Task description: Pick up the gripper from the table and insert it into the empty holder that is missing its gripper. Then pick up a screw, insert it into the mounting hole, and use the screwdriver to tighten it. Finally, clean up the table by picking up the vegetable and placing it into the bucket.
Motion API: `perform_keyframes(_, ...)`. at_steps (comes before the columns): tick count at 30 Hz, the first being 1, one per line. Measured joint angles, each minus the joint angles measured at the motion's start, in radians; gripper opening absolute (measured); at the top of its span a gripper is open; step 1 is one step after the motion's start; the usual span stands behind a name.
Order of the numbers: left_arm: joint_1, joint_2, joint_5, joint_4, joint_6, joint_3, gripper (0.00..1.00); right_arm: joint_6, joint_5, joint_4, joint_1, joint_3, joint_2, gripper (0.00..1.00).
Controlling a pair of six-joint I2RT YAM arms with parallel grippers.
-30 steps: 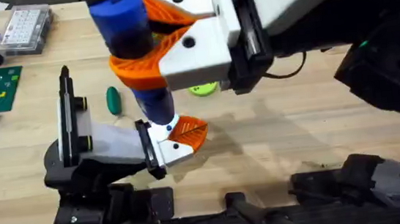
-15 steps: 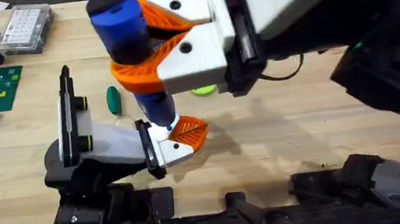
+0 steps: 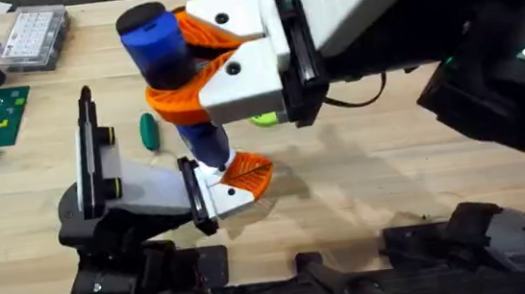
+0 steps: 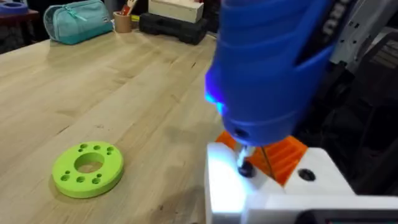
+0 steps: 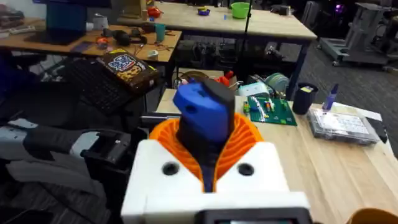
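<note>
Screwdriver [image 3: 171, 79], with the letters "PRU" readable on its body, stands gripped in the right gripper's [image 3: 205, 70] orange-padded fingers; left fingers' state unclear.

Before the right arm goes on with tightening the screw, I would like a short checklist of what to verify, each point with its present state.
1. Right tool grips the screwdriver firmly: ok, orange pads closed around the blue body.
2. Bit sits on the screw: ok, the tip meets the screw head on the white part.
3. Bit is straight in the hole: cannot tell, the screwdriver leans in the overhead view.
4. Screw is fully tightened: cannot tell.
5. Vegetable is clear of the work: ok, it lies on the table beside the holder.
6. Green ring is clear of the work: ok, apart from the white part.
</note>
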Motion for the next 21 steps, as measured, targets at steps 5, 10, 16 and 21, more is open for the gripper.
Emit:
perform_keyframes(5,0.000,0.000,0.000,0.000,0.000,0.000,0.015,0.001,0.000,0.000,0.000,0.000,0.000,0.047)
perform_keyframes(10,0.000,0.000,0.003,-0.001,0.000,0.000,0.015,0.001,0.000,-0.012,0.000,0.000,0.000,0.048)
perform_keyframes(16,0.000,0.000,0.004,-0.001,-0.001,0.000,0.015,0.001,0.003,-0.032,0.000,0.000,0.000,0.048)
perform_keyframes(21,0.000,0.000,0.004,-0.001,-0.001,0.000,0.015,0.002,0.003,-0.032,0.000,0.000,0.000,0.047)
